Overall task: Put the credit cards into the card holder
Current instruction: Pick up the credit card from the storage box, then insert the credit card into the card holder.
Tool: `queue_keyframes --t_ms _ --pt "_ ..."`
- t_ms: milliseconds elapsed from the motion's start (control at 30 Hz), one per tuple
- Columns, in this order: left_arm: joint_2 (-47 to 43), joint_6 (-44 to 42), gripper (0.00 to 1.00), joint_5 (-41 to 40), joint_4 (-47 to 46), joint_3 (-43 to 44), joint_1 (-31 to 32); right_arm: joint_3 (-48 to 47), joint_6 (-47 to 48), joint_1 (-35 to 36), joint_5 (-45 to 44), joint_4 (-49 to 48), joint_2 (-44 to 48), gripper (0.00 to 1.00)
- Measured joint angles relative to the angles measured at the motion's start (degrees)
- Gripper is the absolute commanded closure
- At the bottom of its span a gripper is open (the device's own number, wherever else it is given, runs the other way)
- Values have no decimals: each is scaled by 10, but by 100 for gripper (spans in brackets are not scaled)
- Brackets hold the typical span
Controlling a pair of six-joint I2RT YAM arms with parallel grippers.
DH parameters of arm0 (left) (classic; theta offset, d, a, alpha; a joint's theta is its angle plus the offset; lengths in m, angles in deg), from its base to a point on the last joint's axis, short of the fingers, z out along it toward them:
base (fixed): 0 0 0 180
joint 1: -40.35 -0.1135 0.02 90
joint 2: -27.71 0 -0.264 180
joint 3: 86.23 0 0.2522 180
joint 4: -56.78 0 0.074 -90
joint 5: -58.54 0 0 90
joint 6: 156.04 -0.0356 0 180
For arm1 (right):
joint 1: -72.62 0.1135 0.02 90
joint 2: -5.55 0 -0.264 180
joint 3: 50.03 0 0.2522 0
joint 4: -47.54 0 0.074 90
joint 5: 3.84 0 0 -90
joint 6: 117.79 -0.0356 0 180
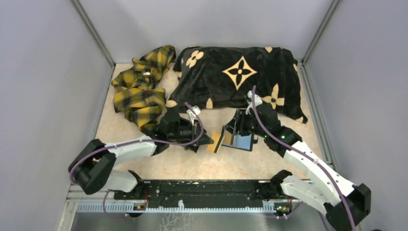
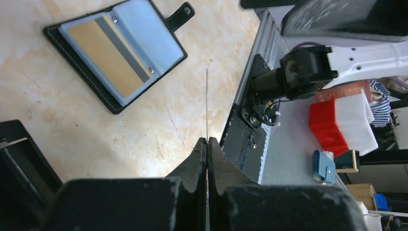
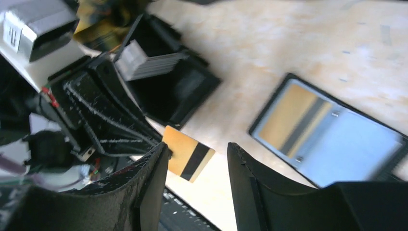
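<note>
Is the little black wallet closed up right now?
No, the card holder lies spread open on the table, with a gold card showing inside one of its clear pockets.

Open card holder lies flat — one gold card sleeved, second card pinched in left tool

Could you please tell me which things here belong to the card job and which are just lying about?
Job: open black folding card holder with bluish panels, one gold card inside; gold dark-striped card pinched by the left gripper; pale card stack in the black tray.
Lying about: yellow-and-black plaid cloth; black cushion with beige flowers.
</note>
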Motion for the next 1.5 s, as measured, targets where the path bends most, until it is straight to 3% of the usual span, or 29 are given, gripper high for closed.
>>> queue_keyframes --t_ms 200,367,533,900,1500 --pt "112 29 100 -47 -45 31 43 31 -31 -1 -146 57 44 62" --pt "205 53 100 -59 -97 71 59 73 -62 -1 -214 94 44 87" --pt "270 74 100 -66 -131 118 63 101 -83 -5 -238 106 36 100" --pt "353 85 100 -78 -141 208 63 126 -87 -73 -230 83 -9 100" --pt "380 84 100 -143 -77 238 63 143 -82 -126 -194 16 -90 100"
